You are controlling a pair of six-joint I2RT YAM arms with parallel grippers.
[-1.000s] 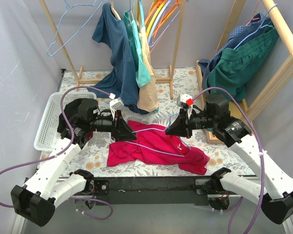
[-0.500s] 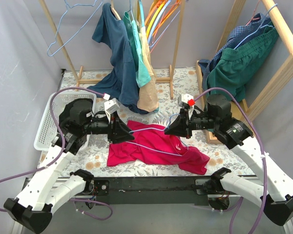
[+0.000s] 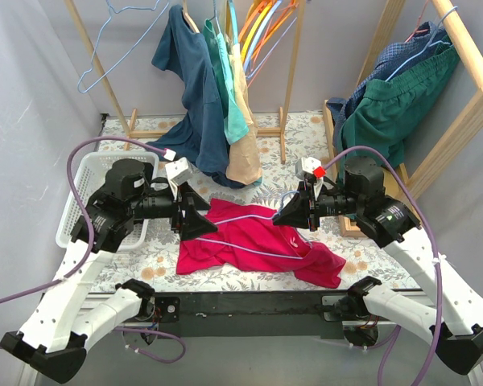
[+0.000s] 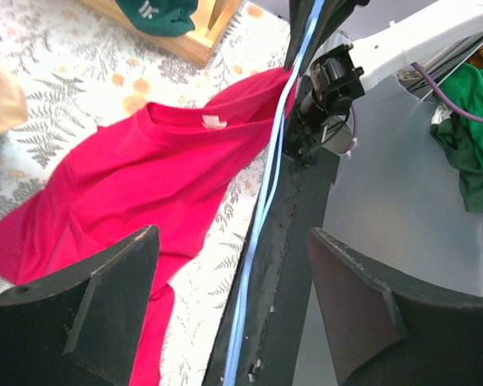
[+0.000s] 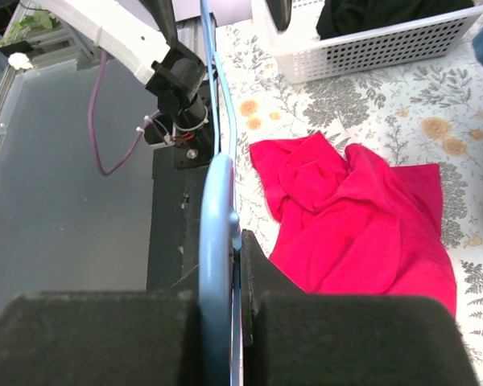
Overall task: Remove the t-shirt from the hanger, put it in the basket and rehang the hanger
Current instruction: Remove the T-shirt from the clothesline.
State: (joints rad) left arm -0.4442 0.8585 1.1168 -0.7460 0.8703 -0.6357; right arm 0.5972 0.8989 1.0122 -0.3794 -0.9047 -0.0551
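Note:
The red t-shirt still hangs on the hanger's right end over the flowered table, collar up in the left wrist view. The light blue wire hanger stretches above it between my two grippers, its wires showing on top of the cloth. My right gripper is shut on the hanger at the shirt's right end. My left gripper is open at the shirt's left end. The hanger wire runs between the left fingers without touching either. The right wrist view shows the shirt below and to the right.
A white basket holding dark cloth stands at the left. Behind the shirt a wooden rack carries blue, teal and tan garments and spare hangers. A second rack at the right holds a green garment. The table's black front edge is near.
My left gripper has opened and let go of the hanger, and the left arm has drawn back a little to the left. The right gripper keeps its hold.

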